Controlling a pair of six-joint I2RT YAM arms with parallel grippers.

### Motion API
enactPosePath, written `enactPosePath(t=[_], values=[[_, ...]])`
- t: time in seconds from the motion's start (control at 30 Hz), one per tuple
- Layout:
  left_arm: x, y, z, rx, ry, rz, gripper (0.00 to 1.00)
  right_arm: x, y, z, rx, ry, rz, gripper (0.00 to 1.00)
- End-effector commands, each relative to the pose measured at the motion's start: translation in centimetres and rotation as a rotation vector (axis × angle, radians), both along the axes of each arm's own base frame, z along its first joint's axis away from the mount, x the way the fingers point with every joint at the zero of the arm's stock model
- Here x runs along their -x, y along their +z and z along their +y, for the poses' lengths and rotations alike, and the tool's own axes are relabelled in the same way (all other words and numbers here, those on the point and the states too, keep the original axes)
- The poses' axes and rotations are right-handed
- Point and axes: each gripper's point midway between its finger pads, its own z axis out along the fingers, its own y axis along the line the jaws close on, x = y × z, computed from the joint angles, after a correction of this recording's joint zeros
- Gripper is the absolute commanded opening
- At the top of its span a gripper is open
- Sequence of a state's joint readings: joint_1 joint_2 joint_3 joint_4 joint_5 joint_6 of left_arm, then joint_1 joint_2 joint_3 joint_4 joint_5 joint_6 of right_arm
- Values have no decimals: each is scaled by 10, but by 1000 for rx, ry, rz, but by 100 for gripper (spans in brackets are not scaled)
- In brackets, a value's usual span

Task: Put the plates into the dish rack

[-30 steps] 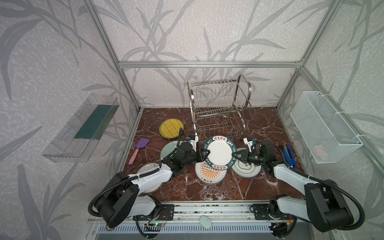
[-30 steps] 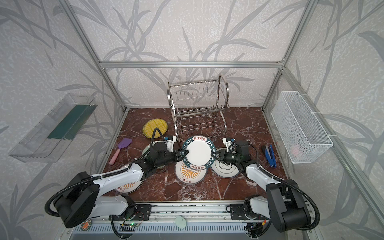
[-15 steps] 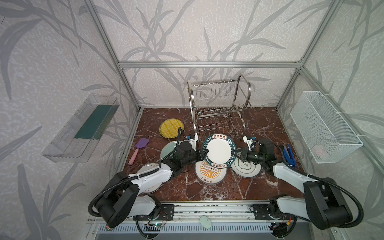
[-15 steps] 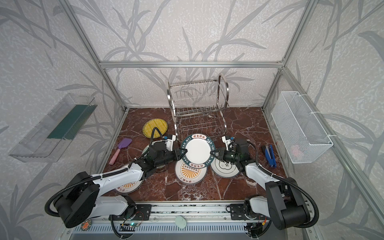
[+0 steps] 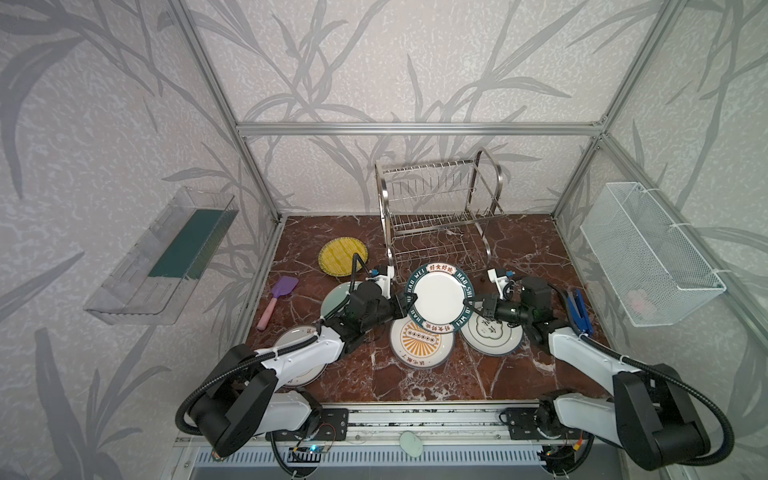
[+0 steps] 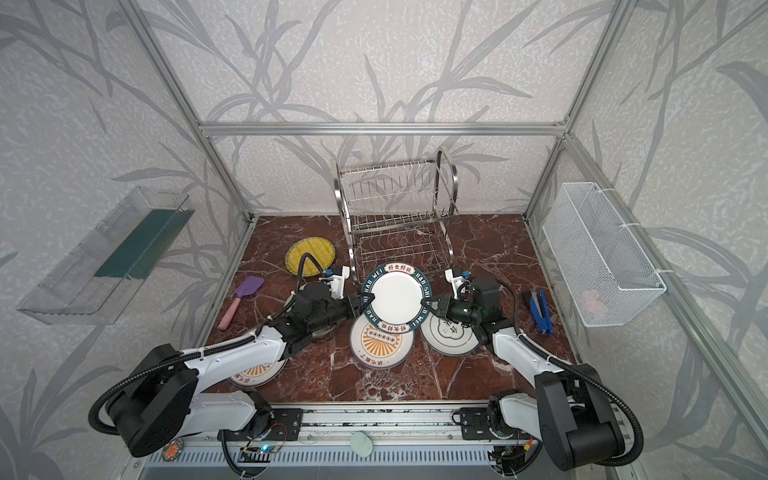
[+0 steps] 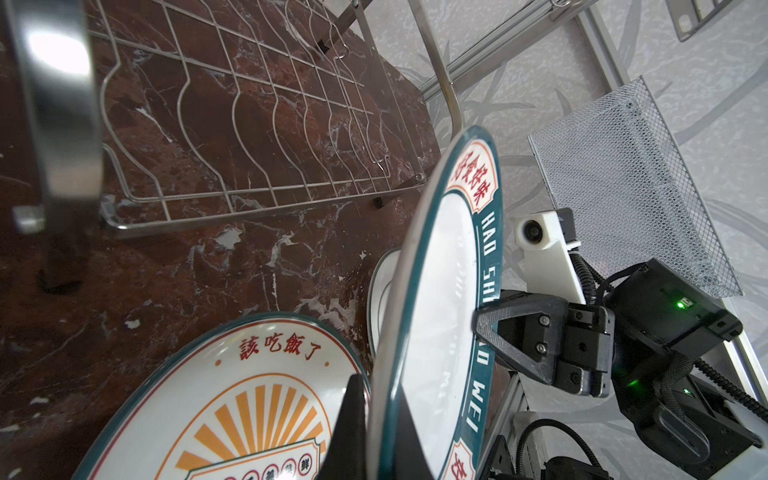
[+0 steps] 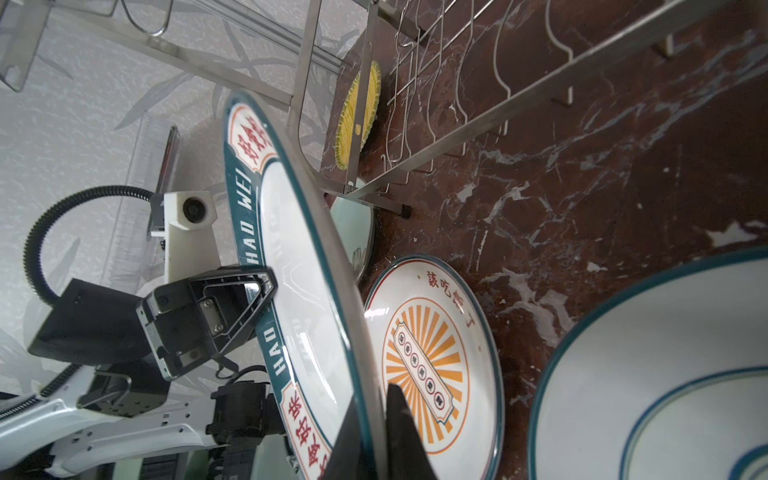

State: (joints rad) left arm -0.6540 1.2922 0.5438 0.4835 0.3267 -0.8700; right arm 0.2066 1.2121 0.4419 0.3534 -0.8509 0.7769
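A white plate with a dark teal lettered rim [image 5: 438, 297] [image 6: 395, 297] hangs tilted just in front of the steel dish rack [image 5: 436, 216] [image 6: 395, 208]. My left gripper [image 5: 405, 300] [image 7: 378, 399] is shut on its left edge. My right gripper [image 5: 473, 300] [image 8: 372, 403] pinches the opposite edge, one finger on each face. An orange sunburst plate [image 5: 422, 343] and a white plate with dark markings [image 5: 492, 336] lie flat below it. The yellow plate [image 5: 343, 255] lies left of the rack. A pale teal plate [image 5: 336, 297] and another sunburst plate [image 5: 297, 336] lie partly under my left arm.
A purple spatula [image 5: 278, 299] lies at the left of the marble floor and a blue clip tool [image 5: 577, 307] at the right. A white mesh basket [image 5: 648, 257] hangs on the right wall, a clear plastic tray [image 5: 162, 253] on the left wall.
My left jaws have closed onto the plate's left rim. The plate has shifted slightly up toward the rack, with the right gripper staying on its other edge.
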Motion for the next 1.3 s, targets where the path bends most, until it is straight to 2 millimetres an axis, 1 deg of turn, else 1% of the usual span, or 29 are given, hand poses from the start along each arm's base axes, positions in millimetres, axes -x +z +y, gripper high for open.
enactPosePath(t=[0.0, 0.07, 0.13, 0.23, 0.47, 0.57, 0.83, 1.03, 1.2, 1.27], values=[[10, 31, -8, 80, -54, -90, 0, 5, 21, 8, -45, 44, -48, 20], [10, 34, -6, 91, -40, -98, 0, 6, 21, 8, -51, 41, -47, 25], [9, 37, -3, 107, -24, -107, 0, 6, 22, 8, -58, 34, -49, 27], [8, 42, 1, 132, 6, -122, 0, 5, 22, 7, -61, 10, -57, 27], [2, 45, 17, 152, 111, -125, 0, 9, 20, 11, -32, -48, -88, 27], [1, 44, 20, 162, 136, -118, 0, 9, 21, 11, -29, -77, -108, 26], [0, 45, 17, 185, 136, -104, 0, 6, 23, 15, -19, -142, -159, 27], [0, 47, 14, 209, 141, -82, 0, 1, 26, 25, -24, -192, -197, 30], [2, 46, 14, 207, 148, -82, 0, -1, 29, 29, -60, -216, -202, 30], [3, 46, 14, 206, 151, -83, 0, -2, 35, 30, -84, -223, -218, 30]])
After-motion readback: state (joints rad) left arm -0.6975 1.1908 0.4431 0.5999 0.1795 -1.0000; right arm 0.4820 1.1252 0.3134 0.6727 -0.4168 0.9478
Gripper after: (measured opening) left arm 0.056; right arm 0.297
